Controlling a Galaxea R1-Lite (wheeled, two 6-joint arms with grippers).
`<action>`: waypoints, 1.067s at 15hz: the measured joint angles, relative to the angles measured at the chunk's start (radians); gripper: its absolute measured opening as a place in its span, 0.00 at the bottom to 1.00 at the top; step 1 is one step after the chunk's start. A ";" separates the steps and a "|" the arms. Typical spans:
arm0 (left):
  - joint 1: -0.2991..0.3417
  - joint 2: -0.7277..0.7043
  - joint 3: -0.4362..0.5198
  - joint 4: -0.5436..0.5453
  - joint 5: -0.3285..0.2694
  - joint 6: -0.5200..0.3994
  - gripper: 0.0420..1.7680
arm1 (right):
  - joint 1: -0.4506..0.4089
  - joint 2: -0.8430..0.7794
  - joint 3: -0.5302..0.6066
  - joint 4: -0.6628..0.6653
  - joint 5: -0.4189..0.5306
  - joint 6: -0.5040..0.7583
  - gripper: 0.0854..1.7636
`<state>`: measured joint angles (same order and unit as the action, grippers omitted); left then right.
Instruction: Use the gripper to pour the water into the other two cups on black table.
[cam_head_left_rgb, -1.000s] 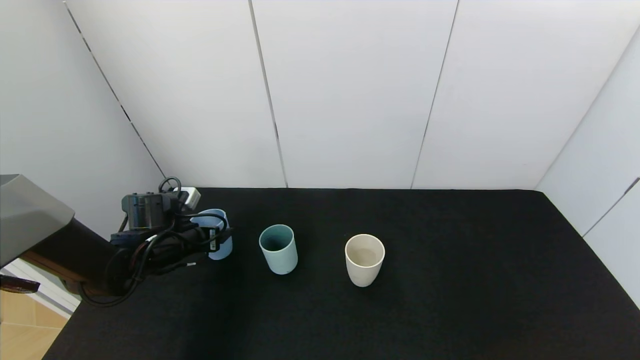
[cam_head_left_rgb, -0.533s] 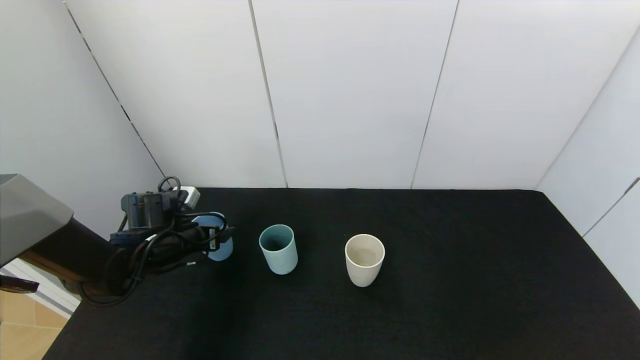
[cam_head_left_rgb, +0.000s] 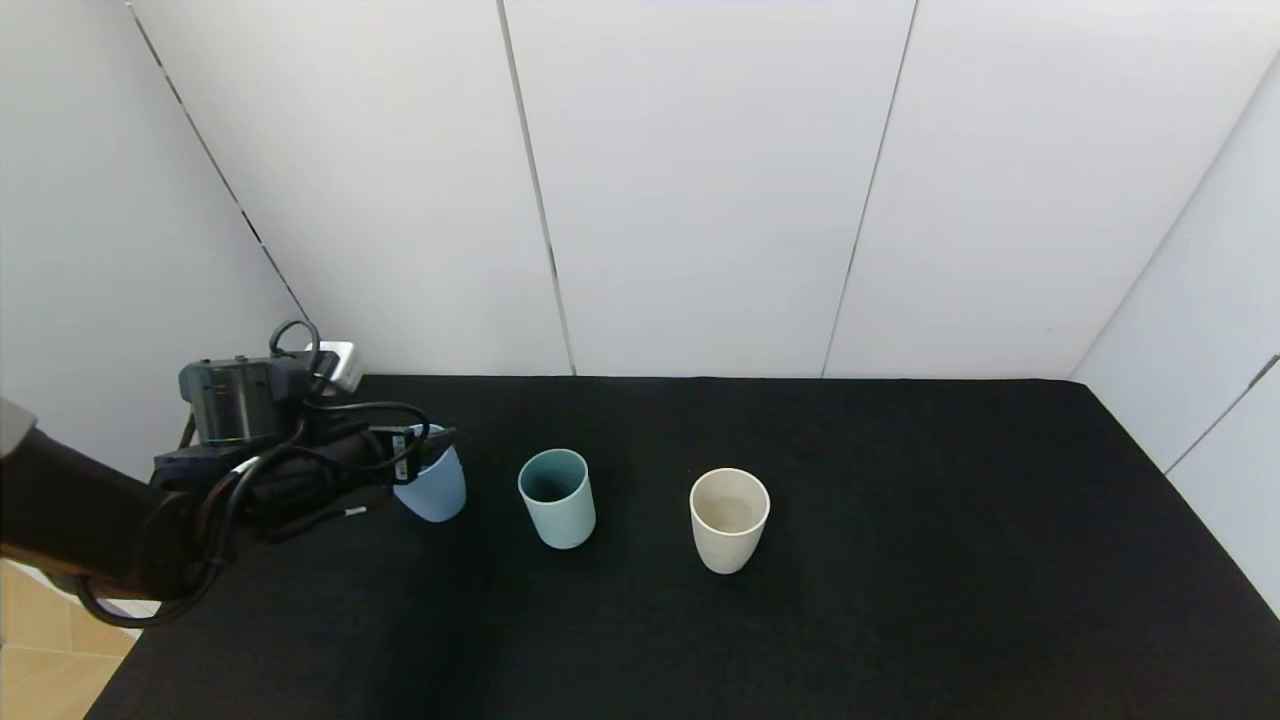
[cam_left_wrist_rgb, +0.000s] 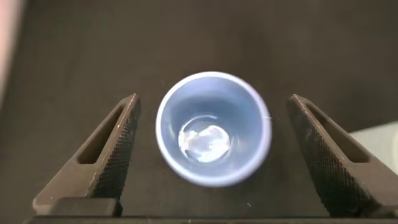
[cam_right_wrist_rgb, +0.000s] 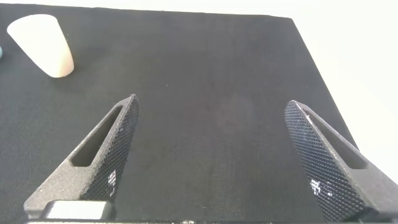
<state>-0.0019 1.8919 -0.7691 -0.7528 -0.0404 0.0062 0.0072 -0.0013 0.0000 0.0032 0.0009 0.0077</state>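
A light blue cup (cam_head_left_rgb: 432, 492) stands on the black table (cam_head_left_rgb: 900, 600) at the far left. My left gripper (cam_head_left_rgb: 428, 442) is open just above its rim. In the left wrist view I look down into the cup (cam_left_wrist_rgb: 213, 137), which holds a little water at the bottom, and the gripper (cam_left_wrist_rgb: 212, 99) has one finger (cam_left_wrist_rgb: 112, 146) on each side, clear of it. The teal-green cup (cam_head_left_rgb: 556, 497) and the cream-beige cup (cam_head_left_rgb: 729, 518) stand upright to its right. My right gripper (cam_right_wrist_rgb: 211, 101) is open and empty over bare table, with the cream cup (cam_right_wrist_rgb: 43, 45) far off.
White wall panels (cam_head_left_rgb: 700, 200) close the back and both sides of the table. The table's left edge (cam_head_left_rgb: 130, 660) runs under my left arm, with a wooden floor beyond it. The right arm does not show in the head view.
My left arm has risen and drawn back to the left. Its jaws were around the middle of the light blue cup and are now at its rim. The cups have stayed in place.
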 joint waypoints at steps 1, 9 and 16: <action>-0.003 -0.049 0.027 0.001 0.002 0.000 0.95 | 0.000 0.000 0.000 0.000 0.000 0.000 0.97; 0.002 -0.522 0.234 0.163 0.010 0.009 0.96 | 0.000 0.000 0.000 0.000 0.000 0.000 0.97; 0.004 -1.027 0.314 0.531 0.009 0.009 0.96 | 0.000 0.000 0.000 0.000 0.001 0.000 0.97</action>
<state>0.0023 0.8645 -0.4555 -0.2221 -0.0311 0.0153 0.0072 -0.0013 0.0000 0.0032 0.0017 0.0077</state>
